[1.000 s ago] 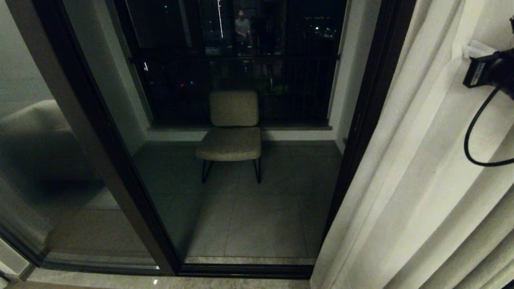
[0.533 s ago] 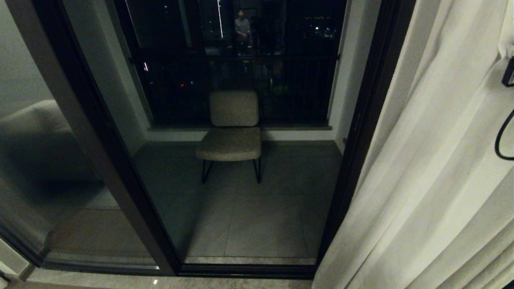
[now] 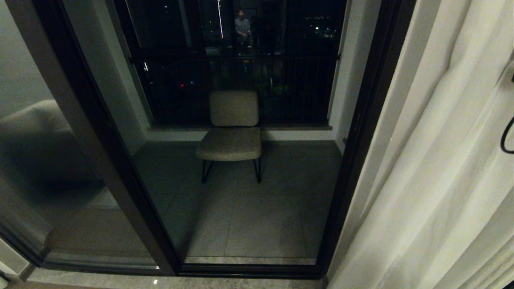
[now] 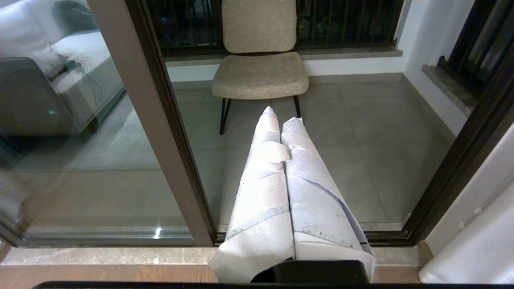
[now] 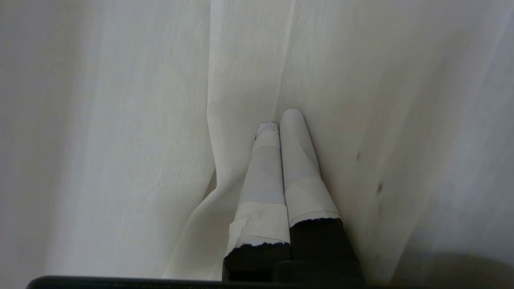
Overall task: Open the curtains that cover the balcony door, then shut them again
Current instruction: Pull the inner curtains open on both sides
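Curtains (image 3: 437, 168) hang bunched at the right side of the head view, cream-white with long vertical pleats, their inner edge lying against the dark right post of the balcony door (image 3: 361, 132). Door glass is uncovered across the middle and left of that view; its dark frame runs along the floor track and up a slanted centre post. Through the panes a beige padded chair (image 3: 233, 130) stands on the tiled balcony floor (image 3: 249, 216), facing inward, with a dark railing behind it. Reflection of a standing person (image 3: 242, 28) shows faintly high in the far glass. Right gripper (image 5: 279, 122) is pressed into a fold of curtain fabric, its two tape-wrapped fingers clenched side by side with cloth on both sides of them and a thin fold caught between them. Only a loop of black cable (image 3: 506, 138) from that arm shows at the right edge of the head view. Left gripper (image 4: 281, 114) is parked low in front of the door, pointing toward the chair, its white-wrapped fingers pressed together and holding nothing. Pale sofa reflection (image 4: 60, 68) shows in the left pane.
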Tool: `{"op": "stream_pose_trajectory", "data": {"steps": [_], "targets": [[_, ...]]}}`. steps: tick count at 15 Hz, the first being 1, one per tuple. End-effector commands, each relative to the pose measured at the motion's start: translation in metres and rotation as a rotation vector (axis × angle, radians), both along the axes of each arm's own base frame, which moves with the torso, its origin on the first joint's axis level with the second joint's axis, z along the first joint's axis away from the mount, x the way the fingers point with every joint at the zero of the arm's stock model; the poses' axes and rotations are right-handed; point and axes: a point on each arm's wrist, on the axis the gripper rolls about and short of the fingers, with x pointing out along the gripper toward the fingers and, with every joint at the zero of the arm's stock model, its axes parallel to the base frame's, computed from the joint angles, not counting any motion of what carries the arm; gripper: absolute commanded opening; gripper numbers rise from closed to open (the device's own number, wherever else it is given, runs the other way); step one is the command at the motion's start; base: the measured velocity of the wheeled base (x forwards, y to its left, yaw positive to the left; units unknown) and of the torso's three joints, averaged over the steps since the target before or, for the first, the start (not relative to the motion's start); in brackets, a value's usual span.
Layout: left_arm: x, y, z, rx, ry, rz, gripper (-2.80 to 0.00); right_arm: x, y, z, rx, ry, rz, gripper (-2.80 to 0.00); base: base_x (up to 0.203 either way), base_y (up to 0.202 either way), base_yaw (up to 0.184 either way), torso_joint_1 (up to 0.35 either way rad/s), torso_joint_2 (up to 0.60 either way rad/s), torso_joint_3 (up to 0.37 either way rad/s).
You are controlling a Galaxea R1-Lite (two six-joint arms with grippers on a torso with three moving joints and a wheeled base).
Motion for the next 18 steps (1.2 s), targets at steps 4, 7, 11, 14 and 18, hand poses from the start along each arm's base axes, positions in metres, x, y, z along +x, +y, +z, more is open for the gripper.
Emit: {"op": "stream_pose_trajectory", "data": {"steps": [4, 7, 11, 14, 18], "targets": [[0.0, 0.0, 0.0, 0.0, -0.001, 0.0, -2.8, -0.012, 0.005, 0.009, -0.011, -0.016, 0.004, -2.8, 0.0, 0.0, 0.0, 0.0, 0.0, 0.0], [0.0, 0.0, 0.0, 0.0, -0.001, 0.0, -2.8, -0.033, 0.015, 0.015, -0.012, -0.019, 0.005, -2.8, 0.0, 0.0, 0.0, 0.0, 0.0, 0.0], [0.0, 0.0, 0.0, 0.001, -0.001, 0.0, -2.8, -0.081, 0.036, 0.012, -0.001, 0.008, 0.008, -2.8, 0.0, 0.0, 0.0, 0.0, 0.0, 0.0], [0.0, 0.0, 0.0, 0.0, -0.001, 0.0, -2.8, -0.124, 0.057, 0.004, 0.009, 0.035, 0.019, -2.8, 0.0, 0.0, 0.0, 0.0, 0.0, 0.0], [0.0, 0.0, 0.0, 0.0, -0.001, 0.0, -2.8, -0.179, 0.083, -0.021, 0.029, 0.08, 0.039, -2.8, 0.0, 0.0, 0.0, 0.0, 0.0, 0.0]]}}
